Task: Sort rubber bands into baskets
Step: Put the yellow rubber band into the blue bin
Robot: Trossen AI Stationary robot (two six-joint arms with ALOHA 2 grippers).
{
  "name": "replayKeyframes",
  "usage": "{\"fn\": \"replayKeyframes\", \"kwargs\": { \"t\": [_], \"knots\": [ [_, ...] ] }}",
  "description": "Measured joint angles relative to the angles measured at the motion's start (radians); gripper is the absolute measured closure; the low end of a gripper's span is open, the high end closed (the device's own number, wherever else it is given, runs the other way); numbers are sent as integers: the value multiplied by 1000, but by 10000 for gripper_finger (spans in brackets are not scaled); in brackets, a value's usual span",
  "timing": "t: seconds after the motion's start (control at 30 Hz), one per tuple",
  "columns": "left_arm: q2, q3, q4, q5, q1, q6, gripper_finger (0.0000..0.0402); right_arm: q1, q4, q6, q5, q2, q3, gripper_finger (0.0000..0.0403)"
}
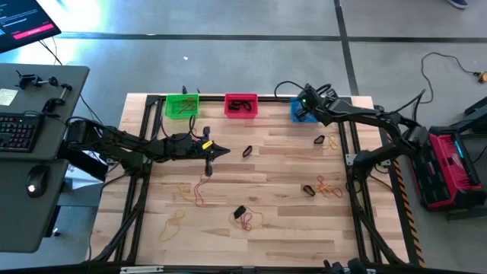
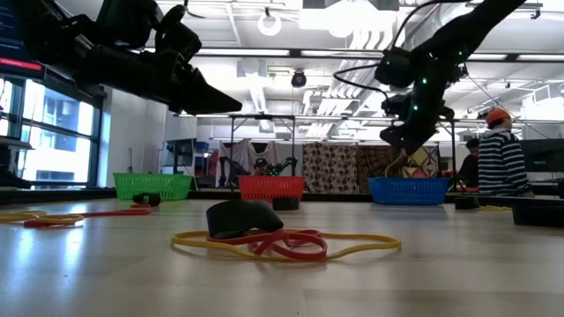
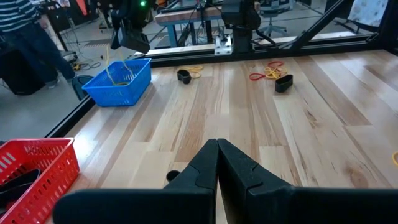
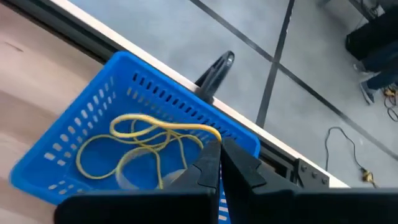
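The right hand hangs just over the blue basket, its fingers pressed together with a yellow rubber band trailing from the tips into the basket, where more yellow loops already lie. Whether the fingers actually pinch the band or it only drapes past them is not clear. The left hand hovers above the middle of the tabletop, fingers fully together and holding nothing, just beside a black rubber band.

The step in hand looks like dropping a yellow band into the blue basket. To do it well, the fingers should part while centred over the basket (not near its rim), so the springy loop falls inside rather than catching on the wall.

Red, yellow and black bands remain scattered across the wood. The green basket and red basket sit along the far edge.
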Motion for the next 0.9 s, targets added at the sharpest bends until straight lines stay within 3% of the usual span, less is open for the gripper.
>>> {"fn": "replayKeyframes", "kwargs": {
  "t": [0.43,0.9],
  "knots": [
    [0,0,0,0,0,0,401,-7,6,17,-9,0,0,403],
    [0,0,-1,0,0,-8,401,-73,40,49,-125,0,0,403]
  ]
}}
